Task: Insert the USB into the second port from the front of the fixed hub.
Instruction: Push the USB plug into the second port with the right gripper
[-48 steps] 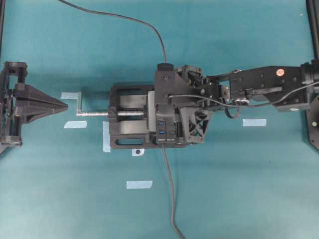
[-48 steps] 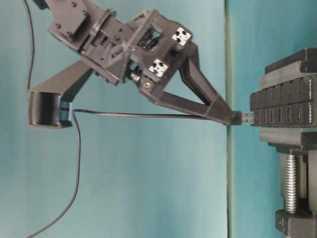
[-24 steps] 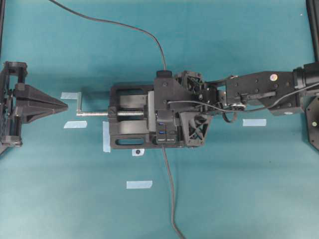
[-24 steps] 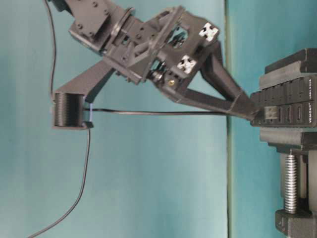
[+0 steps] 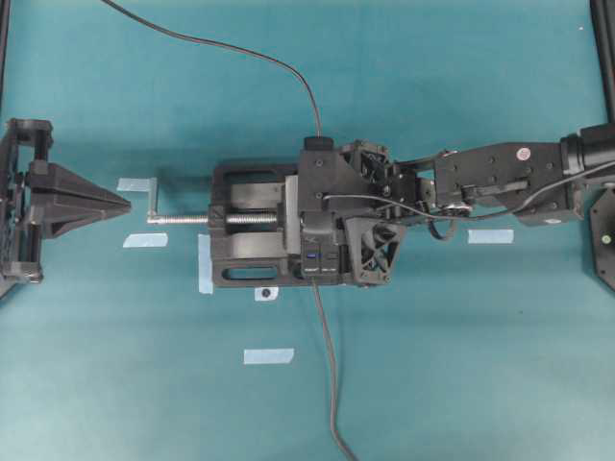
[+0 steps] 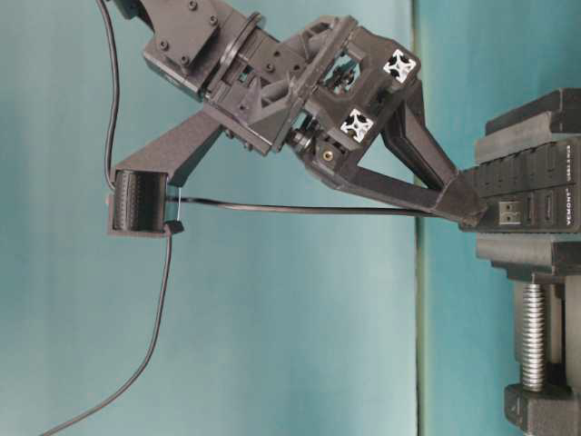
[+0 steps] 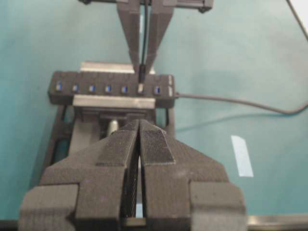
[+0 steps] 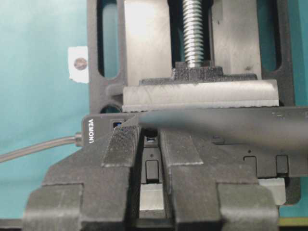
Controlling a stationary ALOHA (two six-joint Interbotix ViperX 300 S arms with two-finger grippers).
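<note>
The fixed hub [image 5: 323, 265] is clamped in a black vise [image 5: 245, 230], its blue ports in a row [image 7: 108, 80]. My right gripper [image 5: 317, 235] reaches over it from the right, shut on the USB [image 7: 141, 76] at its fingertips. In the left wrist view the plug stands at the second port from the hub end that carries the thick cable, with a grey metal tip showing in the port mouth. At table level the fingertips [image 6: 465, 205] are still short of the hub's port face [image 6: 536, 182]. My left gripper [image 5: 125, 204] is shut and empty, well left of the vise.
The USB's thin cable [image 5: 240, 48] trails to the back left and loops under the right gripper [image 6: 290, 209]. The hub's thicker cable [image 5: 329, 365] runs to the front edge. The vise's silver screw [image 5: 183, 218] points left. Tape strips [image 5: 490, 235] lie on the teal mat.
My right gripper has carried the USB toward the hub; the plug's tip, a short way off a second ago, now meets the port row. The left arm has not moved.
</note>
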